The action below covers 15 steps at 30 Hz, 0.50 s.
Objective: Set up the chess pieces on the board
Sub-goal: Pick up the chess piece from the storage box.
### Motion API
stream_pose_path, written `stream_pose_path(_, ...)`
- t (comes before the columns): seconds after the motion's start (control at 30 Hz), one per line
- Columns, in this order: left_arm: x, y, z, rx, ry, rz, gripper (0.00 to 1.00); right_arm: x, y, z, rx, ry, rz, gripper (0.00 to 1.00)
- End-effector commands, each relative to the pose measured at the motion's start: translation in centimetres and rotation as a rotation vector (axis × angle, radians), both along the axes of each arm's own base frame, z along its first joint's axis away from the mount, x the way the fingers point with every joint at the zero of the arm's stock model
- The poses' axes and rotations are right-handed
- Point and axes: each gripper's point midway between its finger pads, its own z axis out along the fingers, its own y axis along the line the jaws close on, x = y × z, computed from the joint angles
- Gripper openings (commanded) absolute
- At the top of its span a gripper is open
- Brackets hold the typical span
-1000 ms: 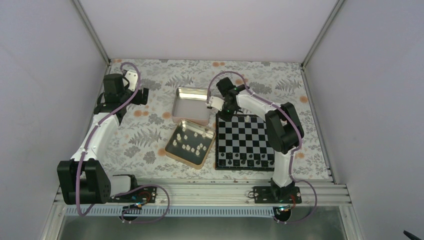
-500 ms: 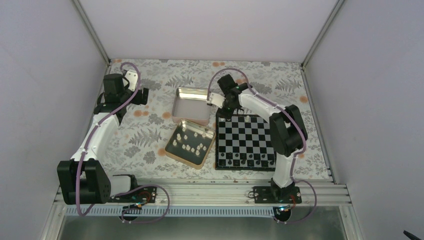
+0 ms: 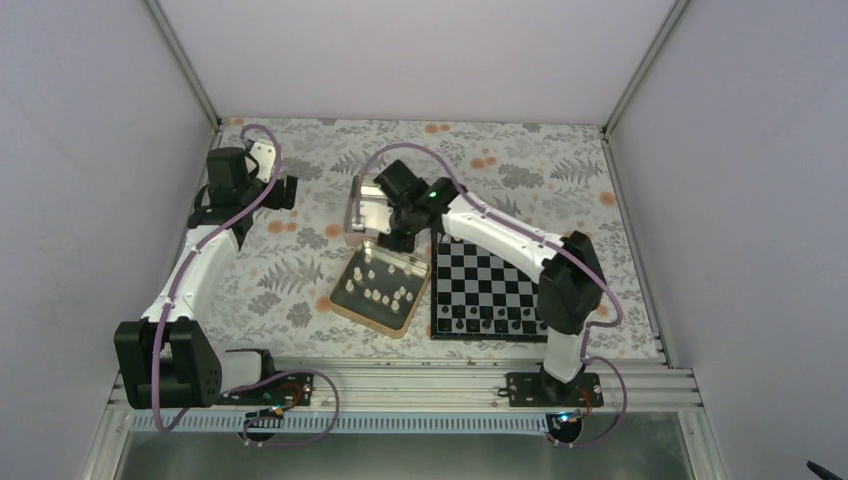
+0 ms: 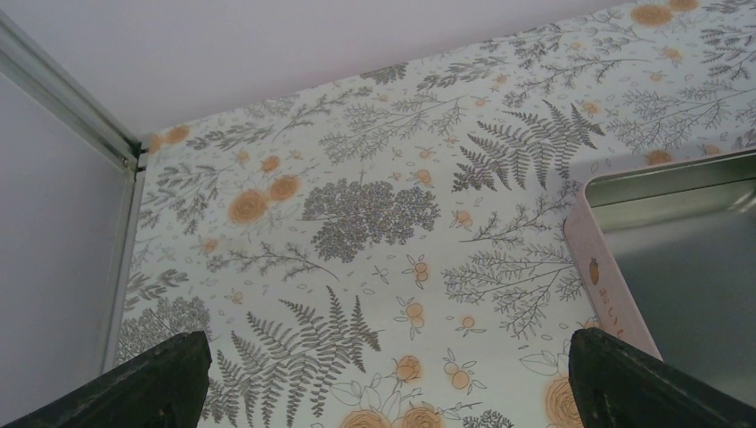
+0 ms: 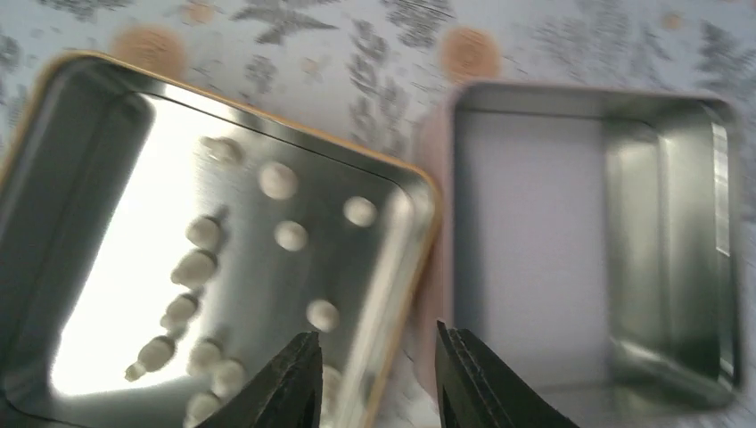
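The right claw (image 5: 374, 379), partly spread and pinching nothing, hovers above the touching rims of a gold-rimmed tin (image 5: 80, 143) holding the cream-white chess pieces (image 5: 278, 181) and a pink-rimmed tin (image 5: 535, 267). The board (image 3: 490, 275) lies beside both tins on the floral tabletop (image 4: 357, 223). The left claw (image 4: 388, 374) hangs spread wide.

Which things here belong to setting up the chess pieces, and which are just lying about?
Belong to the job:
cream-white chess pieces, lying in the gold-rimmed tin
board
dark pieces, standing along the board's near edge
right gripper, fingers apart and empty above the tins

Lying about:
pink-rimmed tin, empty
left gripper, open over the floral table cover
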Motion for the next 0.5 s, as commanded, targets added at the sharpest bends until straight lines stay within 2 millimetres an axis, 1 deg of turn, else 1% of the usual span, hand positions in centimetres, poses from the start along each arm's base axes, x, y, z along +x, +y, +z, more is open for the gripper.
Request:
stream_pose_path(0.0, 0.2, 0.3, 0.2, 0.008, -0.01, 0.007, 1.0, -2.4, 2.9, -2.6, -0.003, 0.095, 0.081, 0.33)
stream_pose_path(0.1, 0.2, 0.4, 0.2, 0.011, -0.008, 0.009, 1.0, -3.5, 4.8, -3.8, 0.005, 0.102, 0.134, 0.33)
stream_pose_path(0.17, 0.1, 0.4, 0.2, 0.012, -0.01, 0.011, 1.0, -3.8, 5.5, -5.4, -0.02, 0.12, 0.153, 0.36)
stream_pose_path(0.27, 0.1, 0.5, 0.3, 0.015, -0.013, 0.015, 1.0, -4.3, 6.4, -6.9, -0.043, 0.151, 0.176, 0.38)
stream_pose_path(0.33, 0.1, 0.5, 0.3, 0.014, -0.013, 0.017, 1.0, -4.6, 6.9, -7.5, -0.044, 0.153, 0.189, 0.38)
stream_pose_path(0.47, 0.1, 0.3, 0.2, 0.007, -0.009, 0.003, 1.0, -4.9, 7.6, -8.2, -0.043, 0.158, 0.201, 0.41)
